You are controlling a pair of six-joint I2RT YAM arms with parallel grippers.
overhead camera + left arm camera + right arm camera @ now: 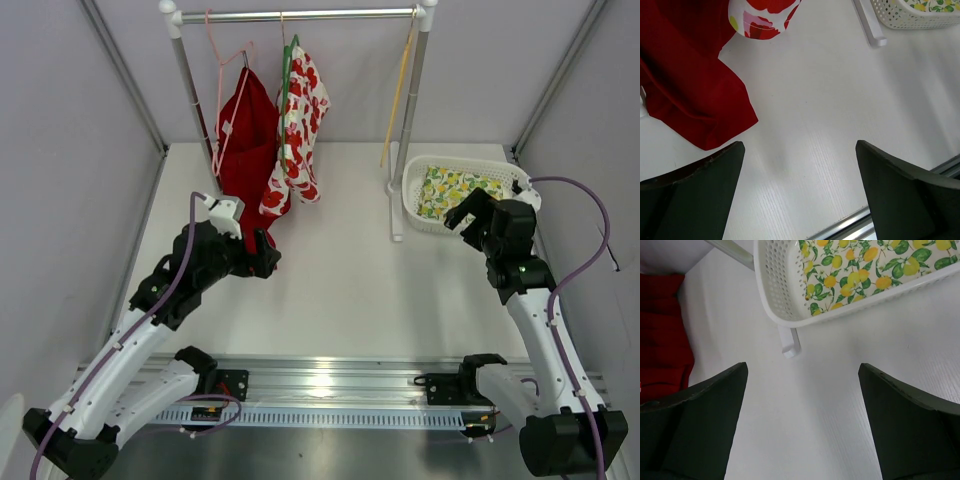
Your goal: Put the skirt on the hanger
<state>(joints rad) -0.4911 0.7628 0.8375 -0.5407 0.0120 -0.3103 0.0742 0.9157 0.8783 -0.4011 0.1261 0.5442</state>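
Bench (340,270): we see a white surface with fine lines in it, and a metal track (330,385) runs along its near edge.
Room: pale grey walls close the bench at the left, the right and the far side.
Rack (300,15): a white stand with a metal rail at the far side; one foot lies on the bench just beside the basket (412,195).
Hanger (397,100): it hangs from the right end of the rail, seen almost edge-on.
Skirt (455,190): we find it lying in the white basket, at the far right of the bench.
Other clothes: the red garment (245,140) and the flowered garment (300,120) hang at the left of the rail; the red hem touches the bench.
Left pincer (800,145): spread wide over the bench, near the red hem.
Right pincer (802,367): spread wide, just in front of the basket.
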